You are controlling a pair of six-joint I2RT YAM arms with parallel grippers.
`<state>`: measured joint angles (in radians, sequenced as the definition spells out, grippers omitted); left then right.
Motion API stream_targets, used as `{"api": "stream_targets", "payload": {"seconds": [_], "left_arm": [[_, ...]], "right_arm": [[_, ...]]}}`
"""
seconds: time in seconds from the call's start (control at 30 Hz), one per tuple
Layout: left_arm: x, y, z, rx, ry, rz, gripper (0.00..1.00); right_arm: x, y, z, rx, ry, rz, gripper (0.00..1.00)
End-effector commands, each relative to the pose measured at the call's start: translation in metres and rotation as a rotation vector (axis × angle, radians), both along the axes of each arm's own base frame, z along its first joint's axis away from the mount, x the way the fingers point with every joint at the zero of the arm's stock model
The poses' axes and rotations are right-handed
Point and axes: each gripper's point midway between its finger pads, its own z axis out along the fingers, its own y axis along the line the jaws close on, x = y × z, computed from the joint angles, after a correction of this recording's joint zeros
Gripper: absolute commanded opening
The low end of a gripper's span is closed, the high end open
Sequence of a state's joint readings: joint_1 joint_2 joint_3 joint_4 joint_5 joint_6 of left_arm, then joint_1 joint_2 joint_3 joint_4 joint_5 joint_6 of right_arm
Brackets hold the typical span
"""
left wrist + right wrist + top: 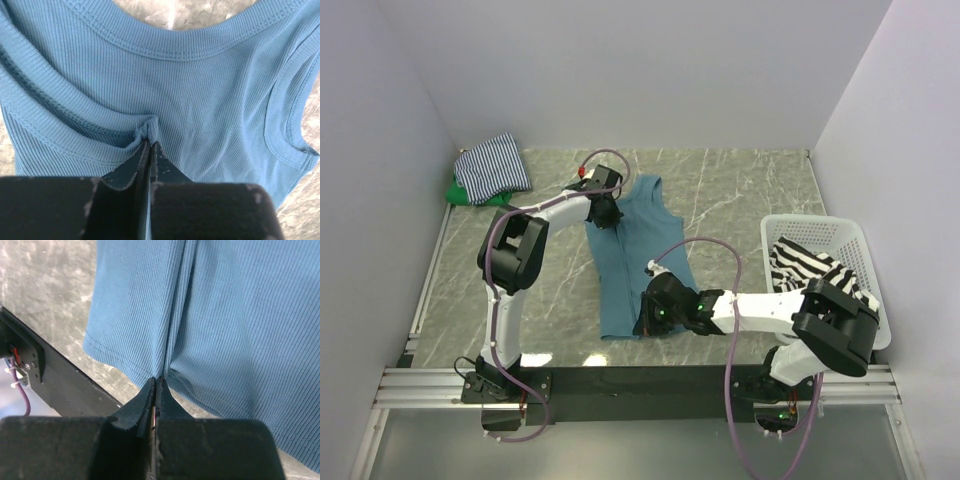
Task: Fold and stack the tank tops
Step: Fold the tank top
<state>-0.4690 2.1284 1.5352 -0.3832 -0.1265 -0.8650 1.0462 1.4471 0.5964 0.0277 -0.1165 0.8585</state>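
The teal-blue tank top (pixel 635 262) lies lengthwise on the marble table, neck end to the far side. My left gripper (pixel 604 214) is at its upper left, near the neckline, and its jaws (pixel 150 142) pinch a small bunch of the ribbed cloth (pixel 200 100). My right gripper (pixel 646 318) is at the near hem, shut (pixel 156 380) on a fold of the cloth (pixel 225 315) by the bottom edge. A thin navy-white striped top (pixel 492 165) lies folded on a green top (pixel 458 192) in the far left corner. A bold black-white striped top (pixel 807 266) sits in the basket.
A white lattice basket (pixel 820 222) stands at the right edge of the table. White walls close in the table on the left, back and right. The black front rail (pixel 60 385) runs just below the tank top's hem.
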Motion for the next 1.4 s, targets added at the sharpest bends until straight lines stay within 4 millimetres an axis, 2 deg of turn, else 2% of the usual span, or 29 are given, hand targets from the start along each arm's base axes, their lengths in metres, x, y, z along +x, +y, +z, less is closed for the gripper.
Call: {"api": "stream_targets", "payload": {"seconds": [0.0,0.13,0.3,0.4,0.43,0.5,0.63,0.67,0.8,0.87,1.0,1.07,1.13,1.17,1.2,1.33,1.37], "left_arm": [[-0.004,-0.001,-0.004,0.036,-0.001,-0.025,0.05],[-0.003,-0.002,-0.002,0.027,-0.025,-0.024,0.04],[-0.011,-0.006,-0.024,0.051,0.029,-0.038,0.07],[-0.016,-0.009,-0.025,0.032,0.03,-0.032,0.11],[-0.03,-0.008,-0.035,0.015,0.054,-0.023,0.13],[-0.035,-0.01,-0.036,0.009,0.06,-0.027,0.13],[-0.058,-0.016,-0.051,0.003,0.103,-0.042,0.13],[-0.062,-0.021,-0.052,-0.004,0.103,-0.053,0.13],[-0.07,-0.022,-0.058,-0.005,0.115,-0.043,0.19],[-0.064,-0.024,-0.056,-0.002,0.11,-0.053,0.21],[-0.047,-0.032,-0.038,0.009,0.071,-0.087,0.26],[-0.042,-0.034,-0.04,0.025,0.075,-0.105,0.3],[-0.033,-0.042,-0.03,0.029,0.061,-0.134,0.32],[-0.03,-0.044,-0.028,0.027,0.056,-0.145,0.37],[-0.023,-0.048,-0.019,0.021,0.035,-0.158,0.4],[0.0,-0.044,0.016,-0.006,-0.034,-0.143,0.49],[0.01,-0.035,0.029,-0.03,-0.053,-0.121,0.5]], "right_arm": [[-0.005,-0.011,-0.003,-0.023,0.007,-0.006,0.0],[-0.004,-0.015,-0.012,-0.053,0.012,-0.016,0.0],[-0.009,-0.021,-0.026,-0.087,0.046,-0.022,0.0],[-0.014,-0.024,-0.027,-0.085,0.058,-0.023,0.0],[-0.015,-0.026,-0.024,-0.074,0.054,-0.025,0.0],[-0.015,-0.025,-0.019,-0.058,0.047,-0.023,0.0],[-0.024,-0.032,-0.019,-0.058,0.057,-0.019,0.0],[-0.025,-0.033,-0.018,-0.053,0.058,-0.019,0.0],[-0.029,-0.037,-0.019,-0.054,0.068,-0.024,0.0],[-0.027,-0.039,-0.019,-0.067,0.063,-0.03,0.0],[-0.028,-0.041,-0.02,-0.063,0.072,-0.043,0.04],[-0.029,-0.043,-0.022,-0.076,0.081,-0.048,0.04],[-0.027,-0.043,-0.02,-0.078,0.08,-0.051,0.11],[-0.026,-0.043,-0.02,-0.082,0.079,-0.053,0.15],[-0.025,-0.041,-0.017,-0.078,0.073,-0.052,0.26],[-0.017,-0.037,-0.001,-0.059,0.031,-0.047,0.43],[-0.016,-0.037,0.002,-0.063,0.025,-0.042,0.45]]}}
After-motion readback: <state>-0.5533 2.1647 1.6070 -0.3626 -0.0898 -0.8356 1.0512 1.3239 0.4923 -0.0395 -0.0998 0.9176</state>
